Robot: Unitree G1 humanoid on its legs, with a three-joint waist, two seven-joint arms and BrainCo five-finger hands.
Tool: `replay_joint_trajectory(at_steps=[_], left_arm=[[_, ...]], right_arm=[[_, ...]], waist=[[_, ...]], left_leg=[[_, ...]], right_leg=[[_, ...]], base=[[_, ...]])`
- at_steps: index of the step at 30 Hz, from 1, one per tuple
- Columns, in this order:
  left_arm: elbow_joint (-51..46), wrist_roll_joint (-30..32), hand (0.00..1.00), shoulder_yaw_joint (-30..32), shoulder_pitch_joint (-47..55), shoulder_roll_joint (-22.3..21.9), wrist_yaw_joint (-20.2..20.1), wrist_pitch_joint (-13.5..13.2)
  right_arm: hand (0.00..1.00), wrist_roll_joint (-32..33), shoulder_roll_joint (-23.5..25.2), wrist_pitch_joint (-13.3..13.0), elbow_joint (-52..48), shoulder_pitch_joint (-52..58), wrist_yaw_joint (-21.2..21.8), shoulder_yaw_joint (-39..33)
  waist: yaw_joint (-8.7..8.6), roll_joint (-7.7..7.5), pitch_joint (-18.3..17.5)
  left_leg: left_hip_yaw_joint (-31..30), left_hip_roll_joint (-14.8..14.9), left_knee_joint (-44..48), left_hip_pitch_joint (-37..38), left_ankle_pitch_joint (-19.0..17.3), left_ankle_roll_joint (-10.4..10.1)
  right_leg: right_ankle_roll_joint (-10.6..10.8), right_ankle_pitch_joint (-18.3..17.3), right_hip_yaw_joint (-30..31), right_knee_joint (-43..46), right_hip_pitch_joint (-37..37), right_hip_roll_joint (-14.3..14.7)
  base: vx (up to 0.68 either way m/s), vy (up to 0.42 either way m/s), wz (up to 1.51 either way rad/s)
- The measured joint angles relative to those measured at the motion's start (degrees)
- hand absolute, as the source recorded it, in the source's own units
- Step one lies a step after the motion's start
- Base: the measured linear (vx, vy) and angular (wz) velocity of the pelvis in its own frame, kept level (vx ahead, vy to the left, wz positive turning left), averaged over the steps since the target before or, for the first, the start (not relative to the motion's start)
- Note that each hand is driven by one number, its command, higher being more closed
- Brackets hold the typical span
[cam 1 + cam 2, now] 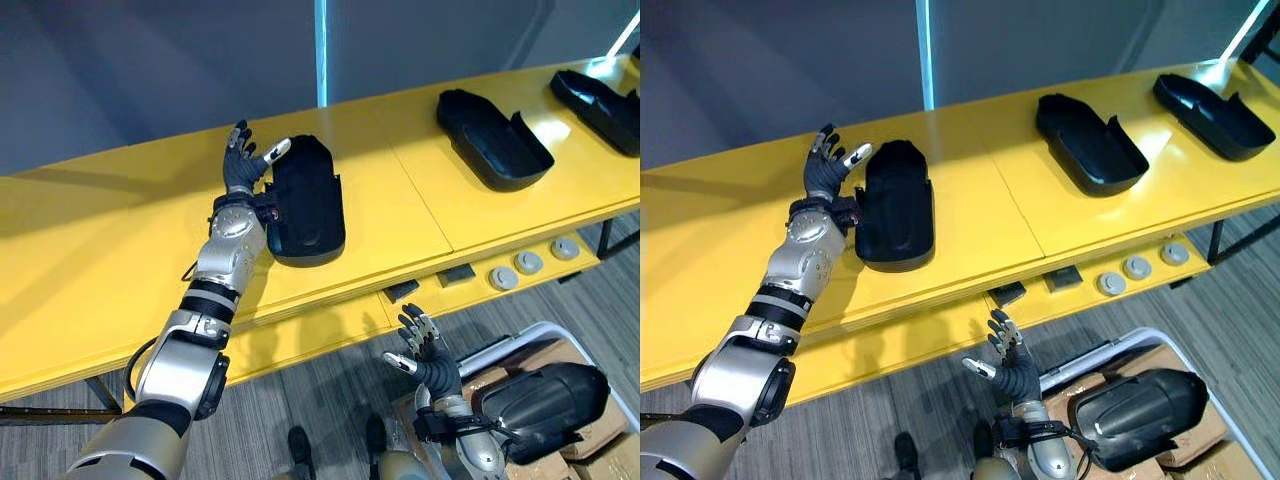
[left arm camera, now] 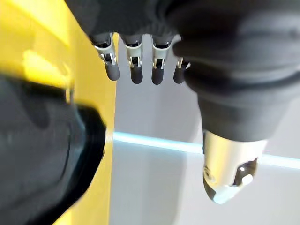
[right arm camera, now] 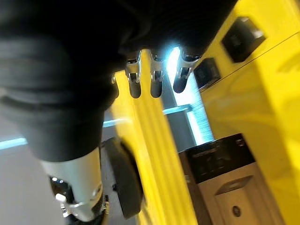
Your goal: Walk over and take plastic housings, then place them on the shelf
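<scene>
Clearing the left hand [image 1: 240, 165] is the move, I reckon: it's spread, just beside the plastic housing [image 1: 308, 200] at its 9 o'clock, on the yellow table [image 1: 100, 230]. Pull away sideways, no nudging. Right hand [image 1: 425, 345] hangs spread at 5 o'clock.

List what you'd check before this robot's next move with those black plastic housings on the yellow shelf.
1. Left hand let go: ok. Its fingers are straight and hold nothing.
2. Nearest housing settled: ok. It lies flat on the shelf, inside the front edge.
3. Left hand clear of that housing: cannot tell. It sits close against the housing's left side.
4. Right hand free: ok. It is open and empty, low in front of the shelf.
5. Room for more: ok. Bare yellow shows between the nearest housing and the two other housings.
6. Another one to fetch: ok. A spare housing lies on cardboard boxes by the right arm.
</scene>
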Motion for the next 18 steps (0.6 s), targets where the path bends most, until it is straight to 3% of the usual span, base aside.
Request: replay_joint_trajectory(at_steps=[2, 3, 6, 9, 12, 16, 18], left_arm=[[-4.3, 3.0, 0.0, 1.8, 3.4, -0.6, 0.9, 0.1], [-8.4, 5.8, 0.0, 3.1, 6.0, -1.6, 2.2, 0.2], [-23.6, 11.9, 0.0, 4.7, 16.0, -4.4, 4.7, 0.0], [-39.9, 17.9, 0.0, 4.7, 31.6, -9.4, 5.8, -1.4], [-50.7, 22.3, 0.0, 4.1, 46.6, -14.6, 5.9, -4.9], [-57.8, 23.4, 0.0, 1.5, 57.3, -16.7, 5.7, -11.1], [-58.5, 23.4, 0.0, 1.5, 59.2, -16.7, 5.3, -13.2]], right_arm=[[0.0, -1.4, 0.1, 0.0, -0.1, -2.1, -0.2, 0.1], [1.0, -2.1, 0.1, 0.0, -0.2, -3.6, -0.5, 0.1], [1.0, -3.5, 0.3, -0.1, -0.3, -7.3, -1.3, 0.2], [1.0, -3.5, 0.7, -0.5, -0.2, -10.7, -2.0, 0.2], [1.0, -3.5, 1.7, -2.1, 0.9, -13.0, -3.0, 0.5], [1.0, -3.5, 2.5, -3.7, 6.6, -15.6, -4.6, 1.3], [1.0, -3.3, 2.7, -4.0, 8.4, -16.8, -4.7, 1.4]], waist=[[0.47, 0.03, -1.1], [0.78, 0.07, -1.5], [1.11, 0.16, -3.5], [2.82, 0.94, -4.9], [4.2, 1.49, -5.5], [6.35, 1.44, -6.3], [6.42, 1.45, -6.4]], left_leg=[[-0.1, -0.1, 0.0, 0.1, 0.1, 0.0], [-0.4, -0.1, 0.0, 0.7, 0.2, -0.1], [-2.0, -0.1, 0.0, 0.6, 0.6, -0.3], [-2.3, 0.0, -0.1, 0.5, 0.7, -0.3], [-2.8, 0.0, -0.1, 0.3, 0.4, -0.6], [-3.4, 0.0, -0.1, -1.7, 0.7, -0.3], [-3.5, 0.1, -0.1, -2.7, 1.0, -0.2]], right_leg=[[0.0, 0.0, -0.2, -0.3, 0.4, 0.0], [0.0, 0.0, -0.4, -0.4, 1.1, 0.0], [-0.1, -0.1, -2.0, -0.7, 1.9, 0.1], [-0.1, -0.1, -2.2, -0.7, 1.9, 0.2], [-0.3, -0.3, -2.9, -0.8, 2.0, 0.2], [0.2, -0.3, -4.4, -1.8, 1.3, 0.2], [0.2, -0.3, -5.4, -1.8, 0.8, 0.1]], base=[[0.0, 0.007, 0.06], [-0.01, 0.003, 0.13], [-0.03, -0.005, 0.22], [-0.06, -0.006, 0.08], [-0.07, 0.0, 0.09], [-0.08, -0.002, 0.16], [-0.04, 0.004, 0.32]])
